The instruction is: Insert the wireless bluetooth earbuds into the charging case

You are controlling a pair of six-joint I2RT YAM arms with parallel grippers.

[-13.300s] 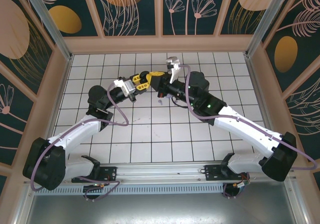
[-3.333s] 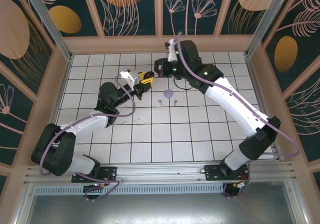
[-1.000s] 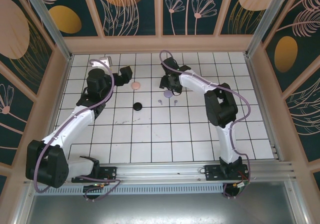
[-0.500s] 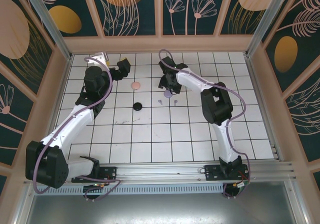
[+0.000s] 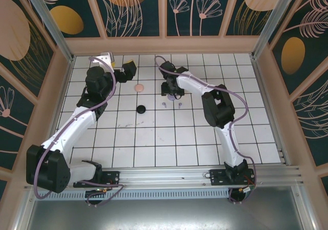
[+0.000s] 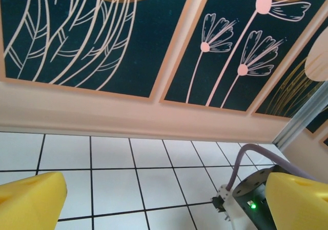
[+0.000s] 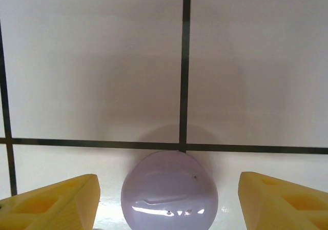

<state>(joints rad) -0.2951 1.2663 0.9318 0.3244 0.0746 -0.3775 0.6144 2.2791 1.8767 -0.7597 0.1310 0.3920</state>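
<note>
Lilac disc [image 7: 169,194], glossy and flat, lies on the white tiles [image 5: 154,138] far-centre. It sits btw the yellow fingers [image 7: 51,202] of the right pincer [image 5: 171,88], which hangs low over it. Prob. the charging case, tho I can't see a lid or sockets from here.

Risks as I see them:
- The disc looks thin & slick. If the jaws shut off-centre or too high, it'll likely squirt out or skid along the tiles instead of getting caught.
- The two lilac earbuds [image 5: 164,105] lie loose just on the near side of that pincer, apart from each other and not in anything yet. They're tiny, so a nearward sweep of the arm or its cable could flick them away.
- Pink disc [image 5: 138,87] is to the left and black disc [image 5: 141,108] near-left. Both are clear of the pincer, so less worry there.

Right pincer: spread wider than the disc, w/ bare tile showing either side. It touches nothing and holds nothing.

Left pincer [image 5: 125,72]: far-left, aimed toward the far wall [image 6: 128,112], jaws spread fully, empty.
</note>
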